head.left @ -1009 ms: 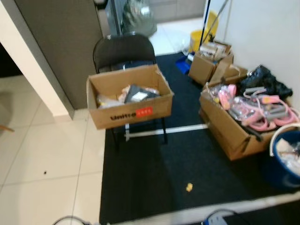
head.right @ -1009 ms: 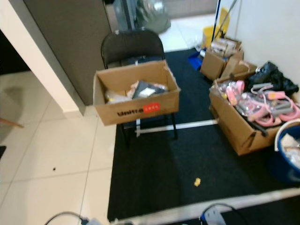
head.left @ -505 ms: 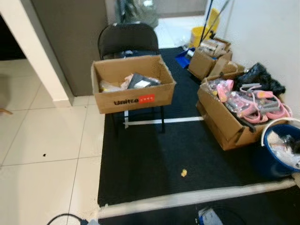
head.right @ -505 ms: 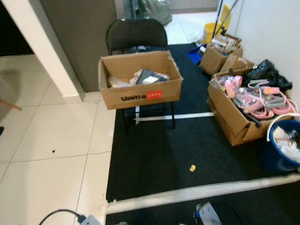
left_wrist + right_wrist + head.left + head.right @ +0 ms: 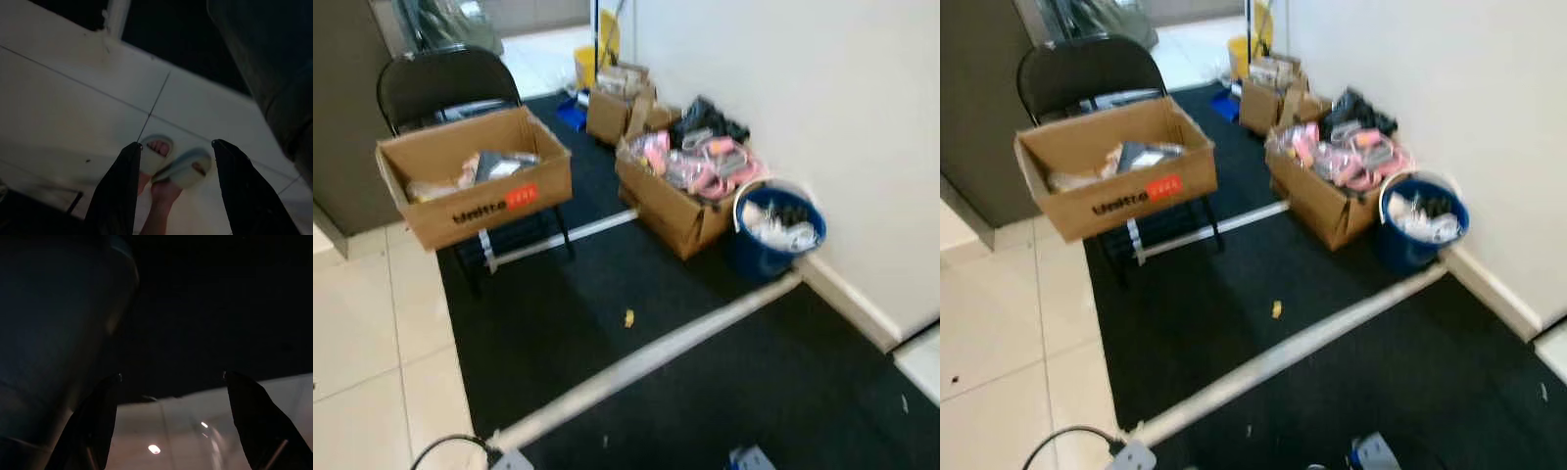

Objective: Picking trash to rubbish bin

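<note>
A small yellowish scrap of trash (image 5: 628, 318) lies on the black mat (image 5: 607, 294) in front of me. A blue bucket (image 5: 773, 235) holding white rubbish stands against the white wall to the right. My left gripper (image 5: 176, 149) hangs open over pale floor tiles, and a person's feet in light slippers (image 5: 168, 161) show between its fingers. My right gripper (image 5: 171, 382) is open in a very dark wrist view, with nothing between its fingers.
A cardboard box (image 5: 475, 186) with printed lettering rests on a black folding chair (image 5: 445, 83) at left. An open box of pink items (image 5: 690, 181) and more boxes (image 5: 617, 103) line the wall. A white strip (image 5: 646, 362) crosses the mat. A cable (image 5: 440, 450) shows on my arm.
The camera has swung to the right: the chair and box shifted left, the blue bucket and white wall came fully into view. The scrap stays on the mat.
</note>
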{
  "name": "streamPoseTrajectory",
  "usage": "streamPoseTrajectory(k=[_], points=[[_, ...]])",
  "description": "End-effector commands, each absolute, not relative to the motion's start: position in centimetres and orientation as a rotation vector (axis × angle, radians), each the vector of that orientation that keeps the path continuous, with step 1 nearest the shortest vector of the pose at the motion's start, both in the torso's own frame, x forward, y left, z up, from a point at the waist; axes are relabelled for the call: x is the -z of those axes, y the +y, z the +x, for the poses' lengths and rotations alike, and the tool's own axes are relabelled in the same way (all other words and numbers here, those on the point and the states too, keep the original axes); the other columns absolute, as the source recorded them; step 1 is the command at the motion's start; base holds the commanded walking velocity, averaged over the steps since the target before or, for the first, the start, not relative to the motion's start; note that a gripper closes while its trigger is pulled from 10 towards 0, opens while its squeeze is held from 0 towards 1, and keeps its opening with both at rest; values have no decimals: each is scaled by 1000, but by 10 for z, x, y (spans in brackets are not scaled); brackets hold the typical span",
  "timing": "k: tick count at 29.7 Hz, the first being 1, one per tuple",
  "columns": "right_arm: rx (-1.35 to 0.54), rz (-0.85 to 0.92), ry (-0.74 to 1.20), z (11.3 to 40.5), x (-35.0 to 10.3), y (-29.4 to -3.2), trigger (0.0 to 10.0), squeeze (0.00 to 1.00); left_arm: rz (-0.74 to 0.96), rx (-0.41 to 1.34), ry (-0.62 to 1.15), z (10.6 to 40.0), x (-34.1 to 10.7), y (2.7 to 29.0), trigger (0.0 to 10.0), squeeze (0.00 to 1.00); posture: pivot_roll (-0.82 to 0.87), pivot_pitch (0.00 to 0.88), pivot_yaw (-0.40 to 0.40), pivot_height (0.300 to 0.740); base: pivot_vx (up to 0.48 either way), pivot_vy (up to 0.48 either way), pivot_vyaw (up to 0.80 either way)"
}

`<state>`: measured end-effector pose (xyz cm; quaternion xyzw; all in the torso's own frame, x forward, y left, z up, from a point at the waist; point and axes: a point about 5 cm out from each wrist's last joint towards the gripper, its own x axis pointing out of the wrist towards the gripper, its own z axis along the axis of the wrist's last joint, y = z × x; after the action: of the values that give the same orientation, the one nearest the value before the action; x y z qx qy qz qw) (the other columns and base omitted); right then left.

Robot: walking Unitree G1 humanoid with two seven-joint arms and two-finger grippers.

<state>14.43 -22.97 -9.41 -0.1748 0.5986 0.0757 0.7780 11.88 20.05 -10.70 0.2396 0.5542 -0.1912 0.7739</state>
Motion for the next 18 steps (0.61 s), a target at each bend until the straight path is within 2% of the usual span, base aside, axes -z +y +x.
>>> streamPoseTrajectory(k=[1,7,18], points=[[-157,-376,1327,133,97,-234,10000,0,520,430,1218,112,109,200,10000,0,45,98,57,740,-292,0,-800],[-139,-359,1322,132,97,-234,10000,0,512,424,1221,111,109,202,10000,0,45,98,57,740,-279,0,-696],[-138,-351,1312,133,97,-233,10000,0,476,392,1219,114,108,201,10000,0,45,103,56,740,0,0,0]])
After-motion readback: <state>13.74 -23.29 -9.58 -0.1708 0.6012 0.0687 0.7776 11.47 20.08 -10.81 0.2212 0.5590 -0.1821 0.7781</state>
